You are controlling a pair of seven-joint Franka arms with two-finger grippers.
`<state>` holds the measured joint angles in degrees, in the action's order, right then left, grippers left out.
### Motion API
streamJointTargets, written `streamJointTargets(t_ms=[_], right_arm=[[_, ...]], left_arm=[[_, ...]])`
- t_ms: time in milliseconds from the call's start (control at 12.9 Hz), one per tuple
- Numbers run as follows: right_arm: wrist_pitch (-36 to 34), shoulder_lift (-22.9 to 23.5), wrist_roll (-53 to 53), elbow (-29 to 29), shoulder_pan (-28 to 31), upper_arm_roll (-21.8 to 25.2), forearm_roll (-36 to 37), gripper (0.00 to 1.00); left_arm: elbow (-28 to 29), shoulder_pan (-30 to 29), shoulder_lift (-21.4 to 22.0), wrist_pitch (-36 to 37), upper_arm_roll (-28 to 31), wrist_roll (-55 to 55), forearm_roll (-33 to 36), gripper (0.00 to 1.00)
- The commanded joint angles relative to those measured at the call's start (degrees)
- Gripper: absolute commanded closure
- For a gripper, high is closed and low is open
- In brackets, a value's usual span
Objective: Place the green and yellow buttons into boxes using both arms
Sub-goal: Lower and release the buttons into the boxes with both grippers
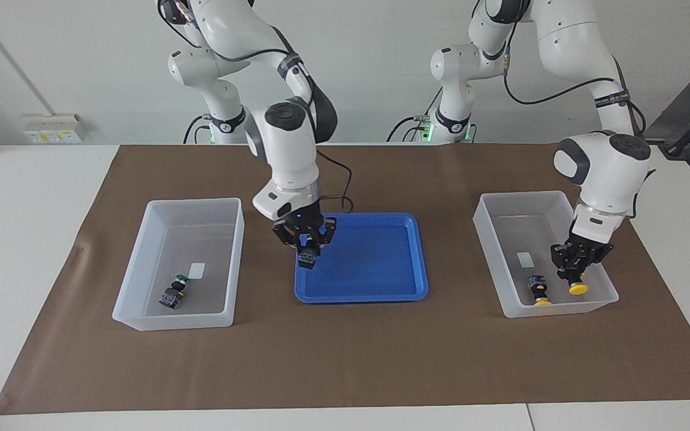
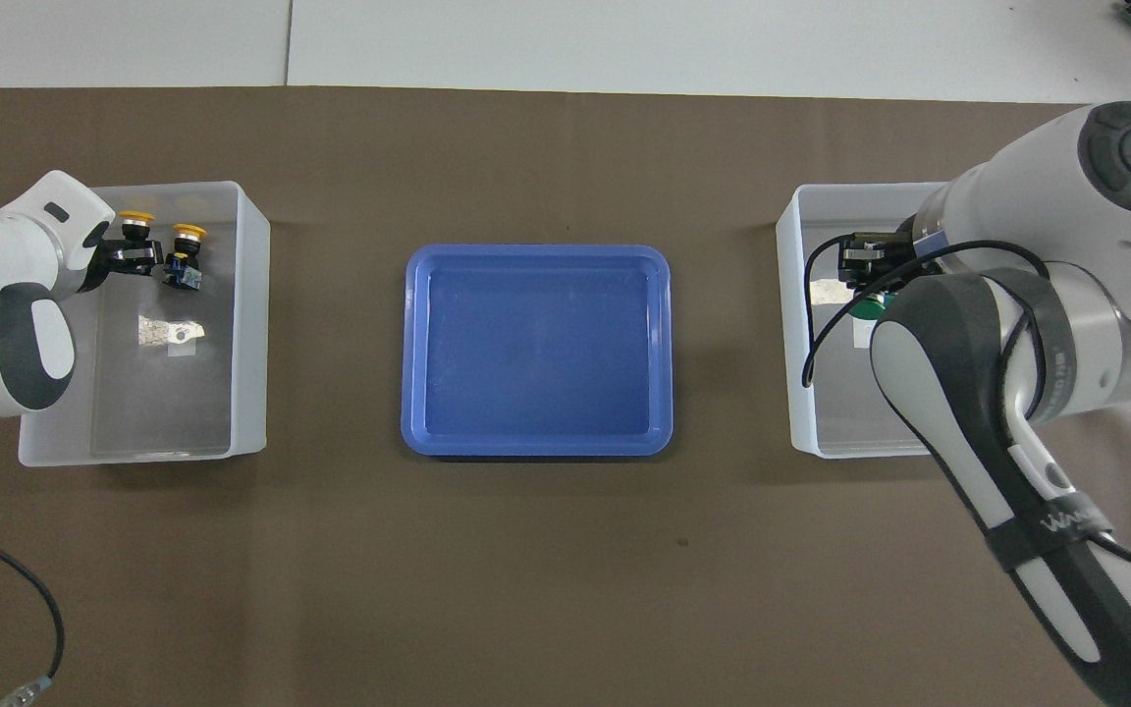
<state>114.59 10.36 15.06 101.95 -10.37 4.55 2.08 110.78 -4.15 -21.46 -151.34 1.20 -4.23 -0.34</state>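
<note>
My right gripper (image 1: 306,248) is shut on a green button (image 1: 307,258) and hangs over the box at the right arm's end. In the overhead view the right gripper (image 2: 865,287) and the button's green cap (image 2: 865,312) show over the box (image 2: 801,393). Another green button (image 1: 172,291) lies in that box (image 1: 141,239). My left gripper (image 1: 574,272) is shut on a yellow button (image 1: 578,289), low inside the other box (image 1: 489,239). A second yellow button (image 1: 540,292) stands beside it. Overhead, the left gripper (image 2: 129,255) holds its yellow button (image 2: 136,218) next to the other (image 2: 188,233).
The blue tray (image 2: 536,353) lies mid-table between the two boxes, with nothing in it. A brown mat (image 1: 345,359) covers the table. My right arm's forearm (image 2: 997,393) hides much of the box at its end in the overhead view.
</note>
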Motion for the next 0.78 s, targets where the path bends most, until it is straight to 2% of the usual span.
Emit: streamJointTargets(t_ms=[0, 78, 311, 388, 466, 544, 621, 699], right_arm=[[4.83, -5.25, -0.03, 11.13, 4.37, -1.04, 1.26, 1.00], [8.59, -6.22, -0.12, 15.78, 4.83, -1.04, 1.26, 1.00], [17.40, -6.14, 0.41, 22.41, 5.88, -1.04, 1.17, 1.00], [18.64, -5.70, 0.41, 23.20, 6.41, -1.04, 1.17, 0.98], [19.43, -5.53, 0.50, 24.17, 6.67, -1.04, 1.08, 0.90], [20.49, -5.61, 0.50, 25.22, 6.76, -1.04, 0.99, 0.83], [21.02, -5.61, 0.58, 25.58, 7.03, -1.04, 0.99, 0.59], [21.02, -5.61, 0.59, 25.58, 7.29, -1.04, 0.99, 0.45]], left_arm=[[0.40, 0.19, -0.07, -1.41, 0.03, -0.25, 0.34, 0.66], [0.40, 0.28, -0.07, -1.32, 0.03, -0.16, 0.34, 0.46], [0.31, 0.28, -0.07, -0.80, 0.03, -0.16, 0.34, 0.32], [0.14, 0.37, -0.07, -0.54, 0.03, -0.16, 0.34, 0.31], [0.05, 0.37, 0.19, -0.53, 0.03, -0.16, 0.34, 0.30], [0.05, 0.28, 0.54, -0.45, 0.03, -0.42, 0.34, 0.19], [0.14, 0.28, 1.15, -0.44, 0.11, -0.69, 0.34, 0.00], [0.22, 0.28, 1.94, -0.36, 0.03, -0.69, 0.34, 0.00]])
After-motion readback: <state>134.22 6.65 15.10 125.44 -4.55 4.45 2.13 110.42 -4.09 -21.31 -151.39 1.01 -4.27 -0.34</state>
